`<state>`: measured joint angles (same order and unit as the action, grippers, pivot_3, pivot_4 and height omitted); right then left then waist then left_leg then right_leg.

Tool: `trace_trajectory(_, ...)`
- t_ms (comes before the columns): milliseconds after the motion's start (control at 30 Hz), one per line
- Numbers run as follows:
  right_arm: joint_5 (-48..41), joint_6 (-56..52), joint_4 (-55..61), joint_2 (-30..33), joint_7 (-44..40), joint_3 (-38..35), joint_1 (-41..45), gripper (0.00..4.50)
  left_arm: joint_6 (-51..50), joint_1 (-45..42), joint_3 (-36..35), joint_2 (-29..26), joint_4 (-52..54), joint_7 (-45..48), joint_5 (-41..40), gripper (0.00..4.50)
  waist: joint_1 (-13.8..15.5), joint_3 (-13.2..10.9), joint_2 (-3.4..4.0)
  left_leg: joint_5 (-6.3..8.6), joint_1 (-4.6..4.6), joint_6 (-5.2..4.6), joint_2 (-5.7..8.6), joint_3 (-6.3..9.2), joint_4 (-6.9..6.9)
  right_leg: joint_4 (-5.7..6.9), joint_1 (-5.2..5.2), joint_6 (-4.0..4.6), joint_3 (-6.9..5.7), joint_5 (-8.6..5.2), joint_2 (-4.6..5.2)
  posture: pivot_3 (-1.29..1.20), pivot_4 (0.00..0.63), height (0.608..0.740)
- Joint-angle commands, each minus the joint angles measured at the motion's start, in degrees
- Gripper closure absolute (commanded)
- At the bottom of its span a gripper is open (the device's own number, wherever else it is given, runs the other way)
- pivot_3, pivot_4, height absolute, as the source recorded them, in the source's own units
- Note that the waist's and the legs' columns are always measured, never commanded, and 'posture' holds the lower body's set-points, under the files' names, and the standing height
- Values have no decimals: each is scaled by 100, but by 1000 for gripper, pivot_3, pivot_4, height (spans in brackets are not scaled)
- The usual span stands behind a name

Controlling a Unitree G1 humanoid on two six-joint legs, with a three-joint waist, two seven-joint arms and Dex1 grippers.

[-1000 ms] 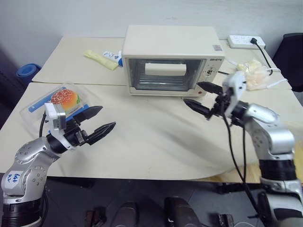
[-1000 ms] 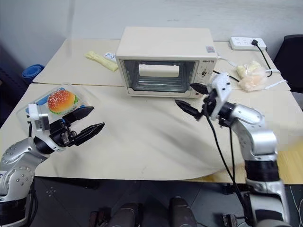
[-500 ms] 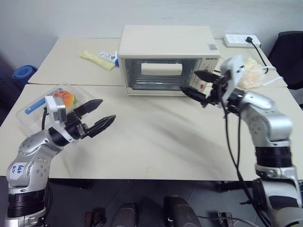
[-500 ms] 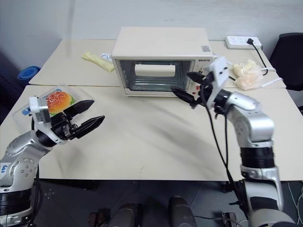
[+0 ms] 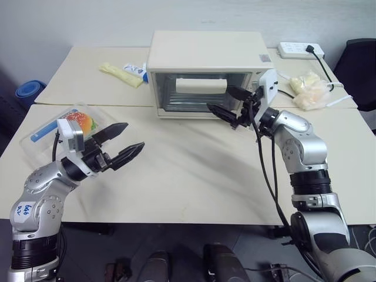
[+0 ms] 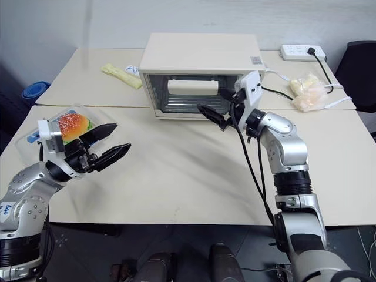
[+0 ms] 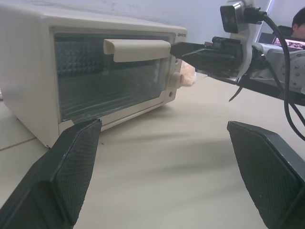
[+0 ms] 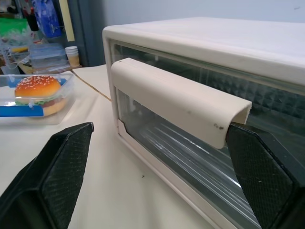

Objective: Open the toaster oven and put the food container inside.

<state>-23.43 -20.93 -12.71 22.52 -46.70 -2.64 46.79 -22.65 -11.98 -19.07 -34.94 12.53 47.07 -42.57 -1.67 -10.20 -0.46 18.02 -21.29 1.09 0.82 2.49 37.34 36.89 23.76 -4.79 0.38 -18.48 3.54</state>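
The cream toaster oven (image 5: 205,56) stands at the back middle of the table, its glass door shut, with the bar handle (image 5: 201,86) across the top. My right gripper (image 5: 220,98) is open just in front of the door. One finger is by the handle's right end and the other is lower, before the glass. In the right wrist view the handle (image 8: 176,100) runs above the gap between the two fingers, its right end at the tip of the right-hand one. The clear food container (image 5: 44,132), with a toy hamburger (image 5: 81,120) inside, sits at the table's left edge. My left gripper (image 5: 134,135) hovers open and empty just right of it.
A yellow packet (image 5: 123,73) lies behind and to the left of the oven. A whitish plastic bag (image 5: 311,91) and a power strip (image 5: 302,50) with its cable lie at the back right. A black chair (image 5: 359,59) stands at the far right. Bare tabletop (image 5: 194,170) spreads in front of the oven.
My right gripper has moved left and toward the oven, from beside the knob panel to in front of the handle's right end. The left gripper has held its place.
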Motion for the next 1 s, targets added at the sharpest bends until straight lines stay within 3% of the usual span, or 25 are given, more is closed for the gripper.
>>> trace_trajectory(33, -294, -137, 744, 114, -324, -13, -171, 37, -17, -68, -231, -18, 33, -54, -160, 0, -2, 0, 0, 0, 0, 1, -1, 0, -3, 1, 2, 0, 0, 0, -1, 0, 150, 740)
trace_trajectory(167, -132, -67, 1288, 462, -759, 213, -879, 37, -152, -282, -438, -152, -233, -54, -278, 0, 4, 0, 0, 0, -1, 1, -3, 3, -10, 0, 4, 0, -2, 0, -2, 0, 150, 740)
trace_trajectory(267, 53, 165, 1423, 594, -896, 349, -1245, 0, 230, -636, -590, -68, -597, -56, -139, 624, 2, -1, -2, 2, 1, -3, -1, -4, -4, -1, 2, 0, 0, 0, -2, 0, 150, 740)
trace_trajectory(367, 182, 320, 1401, 606, -915, 427, -1268, 0, 618, -1051, -584, -37, -1268, -157, 187, 1561, 8, -1, -2, 2, 1, -4, 0, -3, 7, 4, 1, 0, -1, 0, -1, 0, 150, 740)
trace_trajectory(667, 309, 659, 1157, 405, -862, 500, -1282, 0, 1782, -3008, 665, 337, -3755, 18, 1749, 4440, 6, -3, -4, -6, 1, 9, 7, -1, 7, 9, 2, -1, -6, 1, -1, 0, 150, 740)
trace_trajectory(1000, 437, 1093, 1268, 510, -801, 330, -1767, 0, 2400, -3722, 1172, 924, -4855, 542, 2235, 4474, 19, -4, -8, -4, -18, 7, 7, -15, 6, 32, 24, -4, -4, 2, -1, 0, 150, 740)
